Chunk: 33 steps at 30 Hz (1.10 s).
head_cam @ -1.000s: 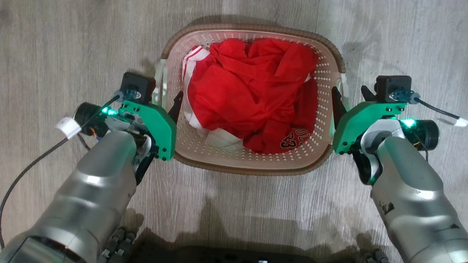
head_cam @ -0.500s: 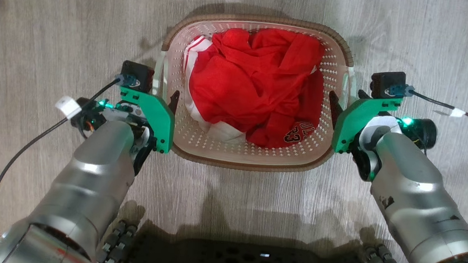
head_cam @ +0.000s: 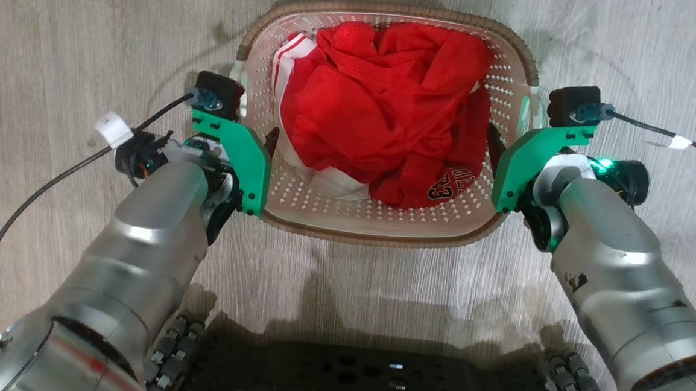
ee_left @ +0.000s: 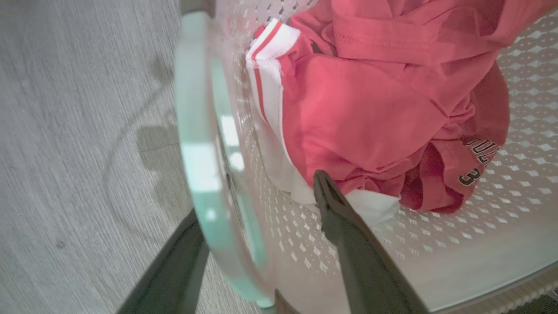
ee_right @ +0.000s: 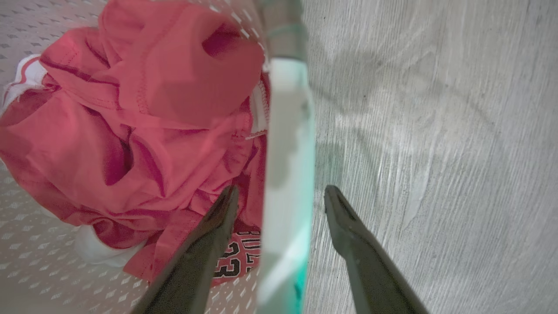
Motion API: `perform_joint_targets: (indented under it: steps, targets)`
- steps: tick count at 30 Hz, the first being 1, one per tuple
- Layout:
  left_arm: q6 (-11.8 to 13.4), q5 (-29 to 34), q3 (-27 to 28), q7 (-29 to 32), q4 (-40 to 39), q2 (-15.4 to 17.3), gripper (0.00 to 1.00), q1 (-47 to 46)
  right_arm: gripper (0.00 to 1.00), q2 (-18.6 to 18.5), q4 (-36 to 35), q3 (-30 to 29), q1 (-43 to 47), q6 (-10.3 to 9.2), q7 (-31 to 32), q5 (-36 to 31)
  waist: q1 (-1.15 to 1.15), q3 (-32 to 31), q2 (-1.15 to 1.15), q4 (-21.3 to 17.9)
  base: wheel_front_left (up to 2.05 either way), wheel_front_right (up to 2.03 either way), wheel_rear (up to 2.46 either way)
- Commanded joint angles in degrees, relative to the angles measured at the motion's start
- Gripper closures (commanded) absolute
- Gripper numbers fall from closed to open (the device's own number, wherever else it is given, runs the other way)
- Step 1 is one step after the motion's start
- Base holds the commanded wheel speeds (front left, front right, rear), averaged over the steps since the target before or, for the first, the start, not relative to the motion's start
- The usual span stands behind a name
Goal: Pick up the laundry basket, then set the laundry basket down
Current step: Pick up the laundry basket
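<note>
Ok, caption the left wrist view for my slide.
Open left gripper straddles the laundry basket's side handle, one finger over the wood floor, one inside near the red clothes.

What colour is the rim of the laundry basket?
The rim is brown, woven-looking; clearest in the head view.

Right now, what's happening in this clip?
The robot has both arms down at a laundry basket full of red clothes, over a wood floor. The left gripper straddles the left handle, one finger inside the basket and one outside; the right gripper straddles the right handle likewise. Neither is clamped shut. The basket has not left the floor.
</note>
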Motion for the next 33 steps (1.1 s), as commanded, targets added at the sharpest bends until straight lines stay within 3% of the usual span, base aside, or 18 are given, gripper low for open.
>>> perform_joint_targets:
  steps: [1, 8, 21, 22, 23, 24, 25, 33]
  targets:
    - [0.34, -0.43, 0.41, 0.00, -0.54, 1.31, 0.00, 0.32, 0.00, 1.01, -0.36, 1.04, 1.92, 0.41, 0.10, 0.63, 0.00, 0.16, 0.00, 0.01, 0.00, 0.00, 0.00]
    - [0.55, -3.20, -3.81, 3.68, -1.52, 1.31, 0.00, -0.61, 0.00, 1.01, 0.93, 2.25, 0.49, 0.41, 1.27, 4.27, 0.00, 1.38, 0.00, 0.48, 0.00, 0.00, 0.00]
    - [1.43, -7.79, -8.53, 3.37, -2.62, 1.31, 0.00, -1.18, 0.00, 1.01, 4.27, 4.70, -1.06, 0.41, 0.47, 7.48, 0.00, 2.08, 0.00, 1.09, 0.00, 0.00, 0.00]
    - [1.41, -8.52, -8.60, 3.35, -2.76, 1.31, 0.00, -1.06, 0.30, 1.01, 4.24, 4.99, -1.07, 0.41, 0.54, 7.83, 0.00, 2.12, 0.00, 1.14, 0.00, 0.00, 0.00]
    - [1.43, -9.12, -8.78, 3.33, -2.86, 1.31, 0.15, -1.01, 0.62, 1.01, 4.15, 5.38, -1.05, 0.41, 0.73, 8.18, 0.00, 2.17, 0.00, 1.20, 0.00, 0.00, 0.00]
    - [1.39, -9.63, -9.06, 3.29, -3.02, 1.31, 0.61, -0.96, 1.00, 1.01, 3.99, 5.88, -1.00, 0.41, 1.06, 8.50, 0.00, 2.22, 0.00, 1.27, 0.00, 0.00, 0.00]
    - [1.31, -10.19, -9.32, 3.19, -3.23, 1.31, 1.00, -0.89, 1.00, 1.01, 3.86, 6.27, -0.97, 0.41, 1.27, 8.83, 0.00, 2.29, 0.00, 1.33, 0.00, 0.00, 0.00]
    - [0.89, -13.39, -12.35, 3.03, -3.90, 1.31, 1.00, -0.71, 1.00, 1.01, 5.14, 7.68, -1.50, 0.41, 0.80, 10.37, 0.00, 2.27, 0.00, 1.86, 0.00, 0.00, 0.00]
